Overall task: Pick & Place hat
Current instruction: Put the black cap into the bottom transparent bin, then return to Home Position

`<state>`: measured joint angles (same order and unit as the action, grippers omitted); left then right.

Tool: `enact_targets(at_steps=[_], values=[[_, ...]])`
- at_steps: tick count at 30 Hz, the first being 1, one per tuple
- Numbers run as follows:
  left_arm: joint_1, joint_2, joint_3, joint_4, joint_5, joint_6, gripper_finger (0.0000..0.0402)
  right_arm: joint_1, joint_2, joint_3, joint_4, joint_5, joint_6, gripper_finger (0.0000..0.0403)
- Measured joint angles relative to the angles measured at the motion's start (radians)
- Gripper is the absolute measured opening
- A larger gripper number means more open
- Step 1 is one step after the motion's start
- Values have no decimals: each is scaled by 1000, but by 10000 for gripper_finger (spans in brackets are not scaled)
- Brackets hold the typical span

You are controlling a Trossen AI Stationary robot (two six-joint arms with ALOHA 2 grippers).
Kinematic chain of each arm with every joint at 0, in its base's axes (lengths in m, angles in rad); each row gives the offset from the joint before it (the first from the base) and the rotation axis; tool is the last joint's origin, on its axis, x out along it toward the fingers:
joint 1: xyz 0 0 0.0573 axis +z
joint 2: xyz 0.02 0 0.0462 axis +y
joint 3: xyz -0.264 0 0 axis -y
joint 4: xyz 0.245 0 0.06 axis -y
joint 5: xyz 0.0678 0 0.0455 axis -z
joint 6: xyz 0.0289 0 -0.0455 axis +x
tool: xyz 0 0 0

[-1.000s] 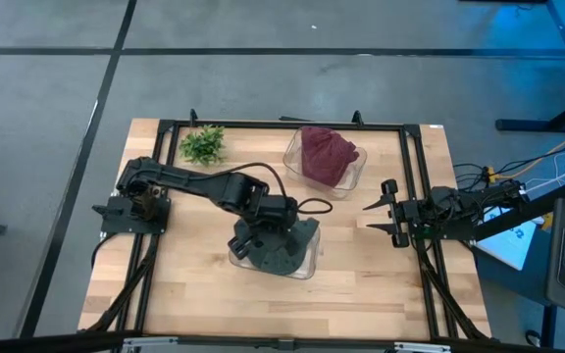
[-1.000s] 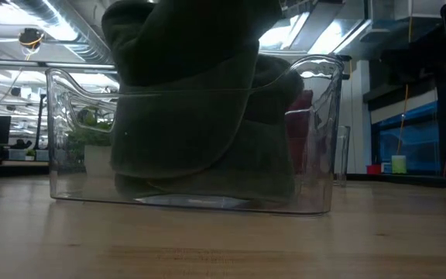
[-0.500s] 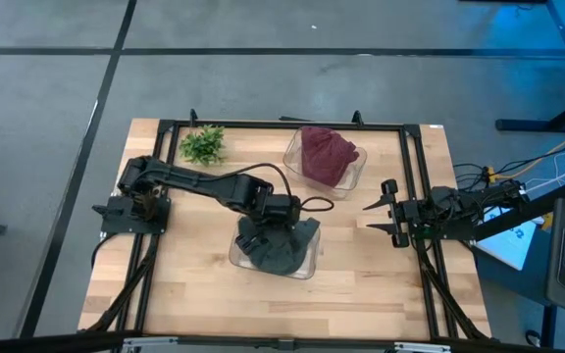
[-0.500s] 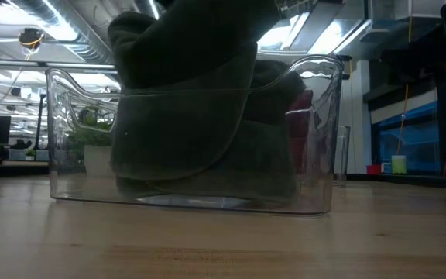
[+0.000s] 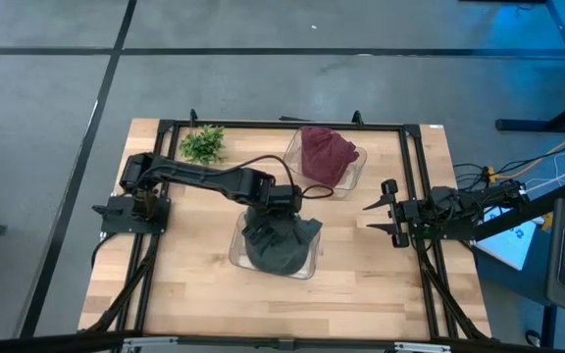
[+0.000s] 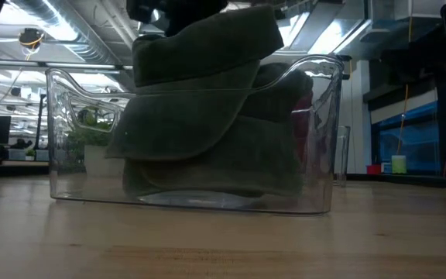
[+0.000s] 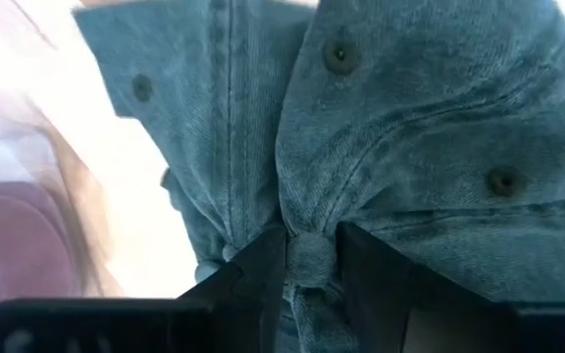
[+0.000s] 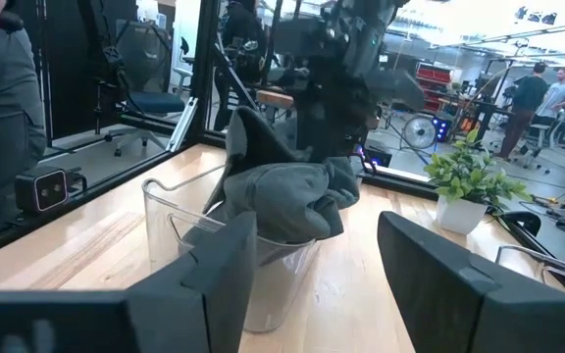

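Plant: a small green plant (image 5: 202, 144) stands at the upper left of the counter (image 5: 194, 279) in the high view, well apart from both bins.
Left arm: it reaches from its base at the left of the frame toward the centre, ending above the near bin.
Left gripper: the left gripper (image 7: 310, 257) is pinched narrow on a fold of the hat's fabric, as the left wrist view shows; in the high view it sits at the upper edge of the hat (image 5: 271, 199).
Hat: the grey-green hat (image 5: 281, 242) is in the clear bin just below the centre of the high view; in the low view the hat (image 6: 207, 116) fills most of the bin and its crown rises above the rim.
Near bin: the clear bin (image 5: 307, 265) rests on the counter at lower centre; in the low view its transparent wall (image 6: 76, 132) spans the middle of the frame.
Far bin: a second clear bin (image 5: 353, 176) sits at upper centre, just beyond the near one.
Red cloth: a dark red cloth (image 5: 326, 153) lies bunched inside the far bin.
Right arm: it waits at the right edge of the counter.
Right gripper: the right gripper (image 5: 382, 208) points toward the centre with its fingers spread wide and holding nothing; the right wrist view looks across at the hat (image 8: 282, 206) in its bin (image 8: 170, 230).
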<state>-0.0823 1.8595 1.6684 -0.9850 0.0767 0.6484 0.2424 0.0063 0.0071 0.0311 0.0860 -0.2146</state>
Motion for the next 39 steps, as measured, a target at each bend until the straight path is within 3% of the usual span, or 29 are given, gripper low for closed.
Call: enact_targets(at_steps=[11,28,39], values=[[0,-12,-26,49,0,-46,89,0,0,0,0,0,0,213],[-1,-110,-2,37,-8,-96,196,0,0,0,0,0,0,213],[-1,-203,-2,38,-59,-96,216,0,0,0,0,0,0,213]])
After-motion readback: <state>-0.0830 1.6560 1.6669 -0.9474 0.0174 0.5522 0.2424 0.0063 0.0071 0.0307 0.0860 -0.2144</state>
